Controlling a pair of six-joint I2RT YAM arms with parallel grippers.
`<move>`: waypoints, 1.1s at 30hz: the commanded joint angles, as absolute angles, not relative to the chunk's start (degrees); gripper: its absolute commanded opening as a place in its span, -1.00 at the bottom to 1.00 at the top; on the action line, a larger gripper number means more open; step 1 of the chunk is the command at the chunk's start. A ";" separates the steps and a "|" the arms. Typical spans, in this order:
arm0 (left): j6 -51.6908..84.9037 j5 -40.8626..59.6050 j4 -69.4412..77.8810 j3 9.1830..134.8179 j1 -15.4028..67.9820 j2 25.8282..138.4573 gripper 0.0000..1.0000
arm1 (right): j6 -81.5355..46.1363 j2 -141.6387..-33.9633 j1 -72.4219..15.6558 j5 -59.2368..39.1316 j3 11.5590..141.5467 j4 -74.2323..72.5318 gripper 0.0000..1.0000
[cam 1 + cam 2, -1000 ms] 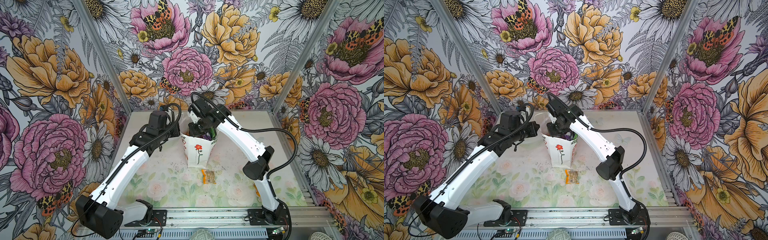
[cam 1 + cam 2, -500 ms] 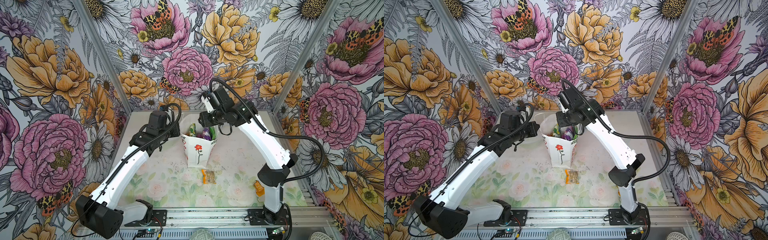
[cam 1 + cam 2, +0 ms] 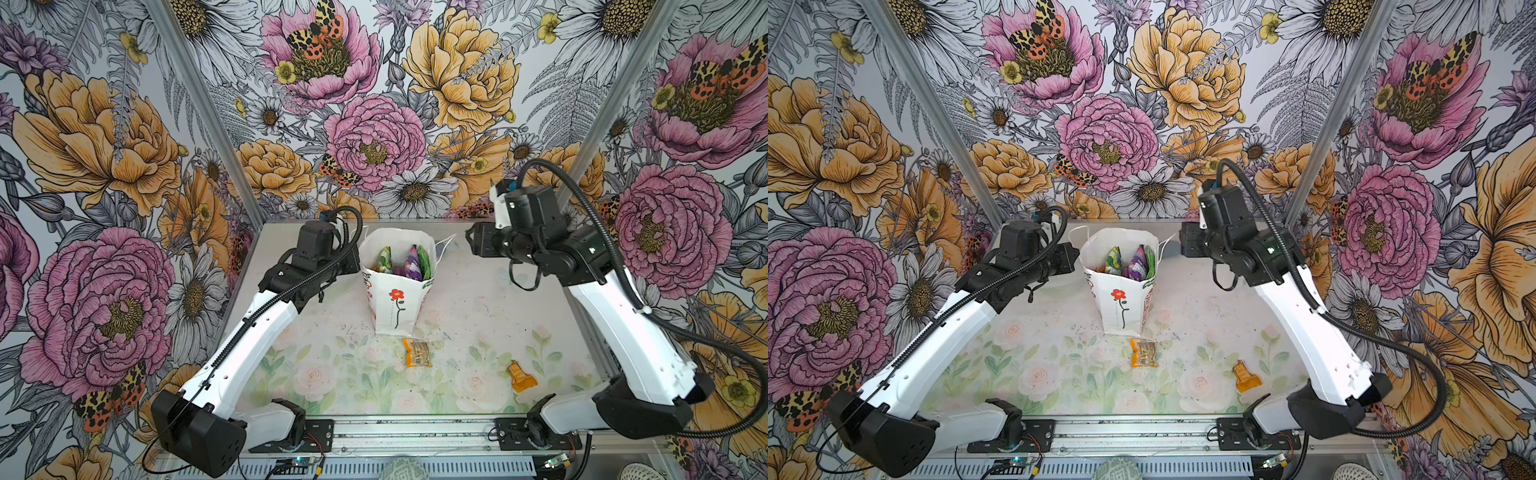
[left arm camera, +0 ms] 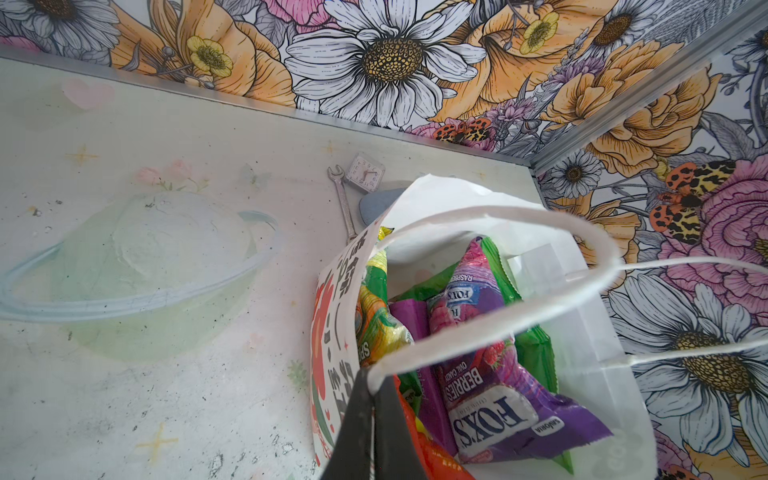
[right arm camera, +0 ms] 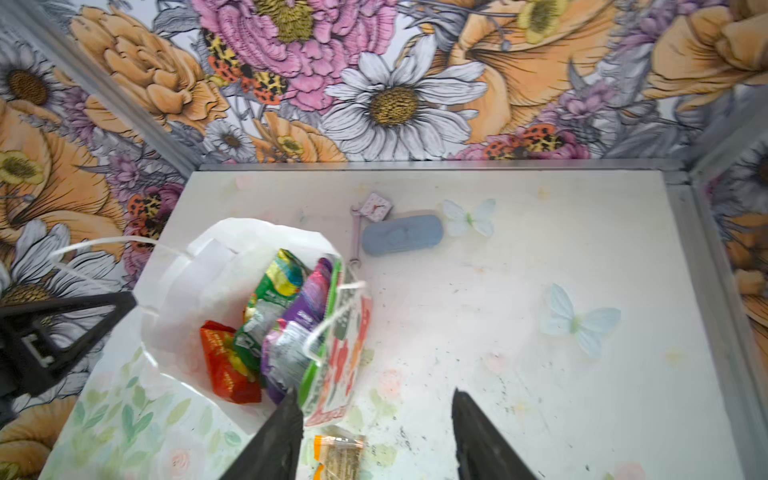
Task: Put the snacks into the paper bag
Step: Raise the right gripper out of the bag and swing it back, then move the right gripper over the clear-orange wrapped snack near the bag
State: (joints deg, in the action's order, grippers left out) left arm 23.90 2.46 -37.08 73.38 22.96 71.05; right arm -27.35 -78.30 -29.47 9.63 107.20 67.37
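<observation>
1. Left gripper (image 4: 372, 386): pinching white cord handle (image 4: 498, 212).
2. Tall white paper bag (image 3: 395, 303): upright, floral-print table's (image 3: 332, 374) far-middle; green, purple snack bags (image 3: 405, 262) inside.
3. Small orange plastic packets (image 3: 417, 353): before bag and front-right.
4. Right gripper (image 5: 374, 392): spread, empty.
5. Flowered-wallpaper walls (image 3: 374, 124) around.

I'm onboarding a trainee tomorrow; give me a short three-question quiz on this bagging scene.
1. True or false: the left claw is shut on the paper bag's handle.
2. How many orange packets lie on the table, outside the bag?
3. The right claw is: A) open and empty, B) shut on a packet, C) inside the bag.
Key: 1 true; 2 two; 3 A.
</observation>
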 commanded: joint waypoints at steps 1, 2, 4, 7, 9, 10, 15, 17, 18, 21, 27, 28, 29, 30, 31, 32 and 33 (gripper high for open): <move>24.08 2.38 -33.13 75.50 22.06 70.56 -1.00 | -31.46 -71.78 -23.64 8.43 96.78 62.26 0.22; 24.11 2.41 -33.18 75.50 22.07 70.57 -1.00 | -32.36 -70.03 -21.05 6.66 93.06 61.59 0.22; 24.09 2.29 -33.15 75.50 22.09 70.54 -1.00 | -33.82 -67.72 -16.52 2.57 87.11 60.80 0.22; 24.12 2.23 -33.13 75.54 22.03 70.69 -1.00 | -35.55 -65.52 -11.18 -2.43 79.19 59.54 0.22; 23.98 2.18 -33.13 75.50 22.14 70.78 -1.00 | -36.41 -64.55 -9.32 -4.71 74.55 58.40 0.22; 23.95 2.24 -33.14 75.50 22.15 70.81 -1.00 | -36.79 -64.27 -8.99 -5.17 72.72 57.76 0.22; 23.95 2.11 -33.14 75.50 22.15 70.64 -1.00 | -39.66 -64.08 -8.87 -7.55 64.19 54.67 0.22; 24.01 2.11 -33.09 75.50 22.15 70.56 -1.00 | -40.98 -63.68 -8.98 -8.36 61.05 53.15 0.22; 23.99 2.19 -33.13 75.51 22.09 70.50 -1.00 | -42.00 -63.42 -9.16 -8.98 59.16 52.07 0.23; 23.98 2.20 -33.13 75.50 22.14 70.61 -1.00 | -44.02 -63.38 -10.79 -10.28 55.29 49.86 0.25; 24.11 2.33 -33.13 75.50 22.15 70.94 -1.00 | -46.42 -64.19 -15.83 -9.08 52.07 48.50 0.25; 24.01 2.24 -33.13 75.50 22.10 70.99 -1.00 | -47.02 -64.33 -16.90 -8.82 51.65 48.35 0.26; 23.99 2.18 -33.13 75.50 22.15 70.96 -1.00 | -47.58 -64.49 -17.88 -8.71 51.11 48.26 0.26; 23.99 2.25 -33.13 75.50 22.15 70.85 -1.00 | -48.32 -64.66 -19.07 -8.70 50.55 47.97 0.25; 23.99 2.17 -33.13 75.54 22.12 70.84 -1.00 | -49.04 -64.73 -20.06 -8.70 50.01 47.84 0.25; 23.99 2.19 -33.13 75.52 22.15 70.88 -1.00 | -49.74 -64.73 -21.14 -8.79 49.35 47.64 0.25; 24.04 2.19 -33.13 75.51 22.14 70.88 -1.00 | -50.56 -64.70 -22.24 -8.70 48.62 47.40 0.25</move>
State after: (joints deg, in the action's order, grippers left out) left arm 23.90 2.44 -37.06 73.38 22.96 71.16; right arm -47.27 -64.60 -20.10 -8.88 50.19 49.34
